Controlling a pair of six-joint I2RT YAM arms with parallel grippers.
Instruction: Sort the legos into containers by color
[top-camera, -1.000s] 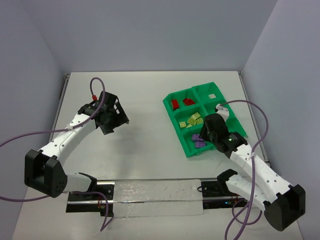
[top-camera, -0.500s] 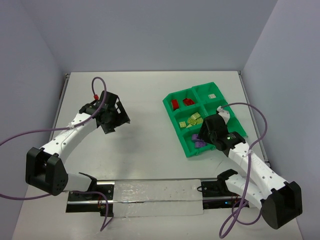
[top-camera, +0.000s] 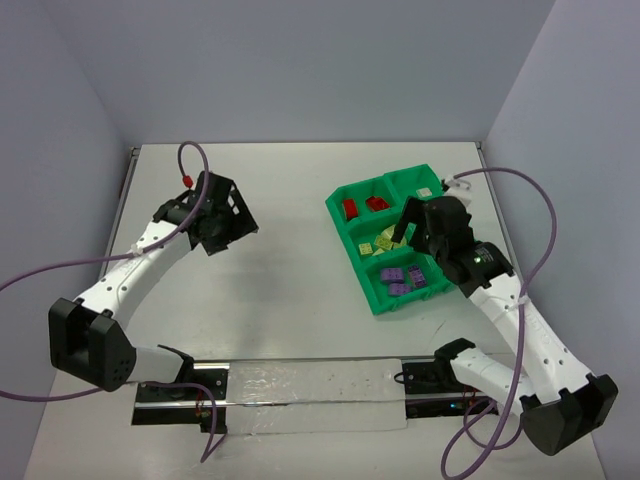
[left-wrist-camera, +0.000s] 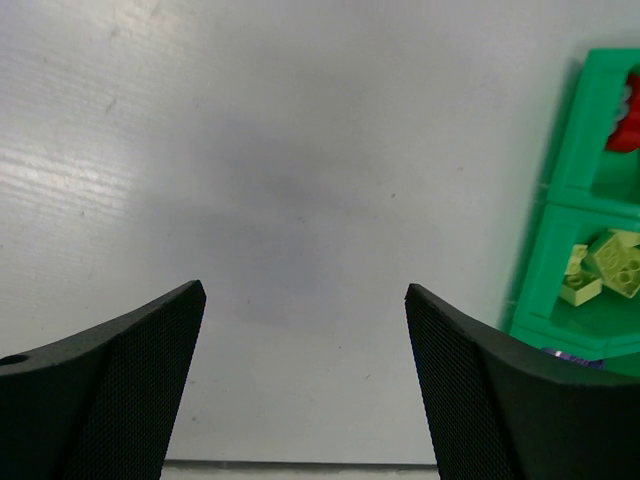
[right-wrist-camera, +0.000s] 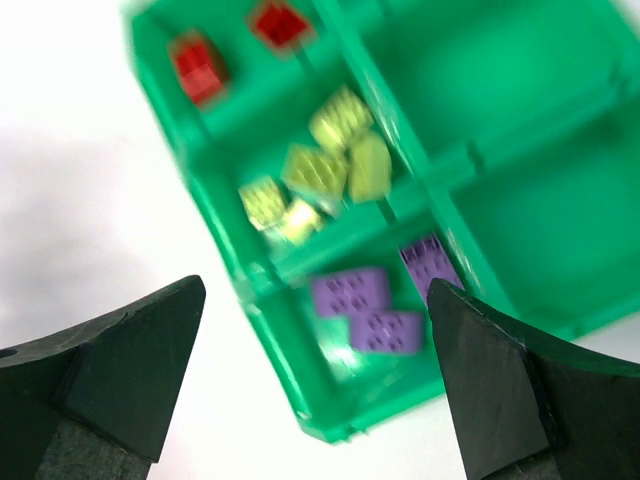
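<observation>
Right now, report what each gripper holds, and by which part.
Nothing is held. The left gripper is open over the table; the right gripper is open above the purple bricks lying in the green tray.

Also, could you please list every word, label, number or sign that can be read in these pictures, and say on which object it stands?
None. No readable text shows on the green tray, the lego bricks, the table, the left arm or the right arm. The right wrist view is blurred.
</observation>
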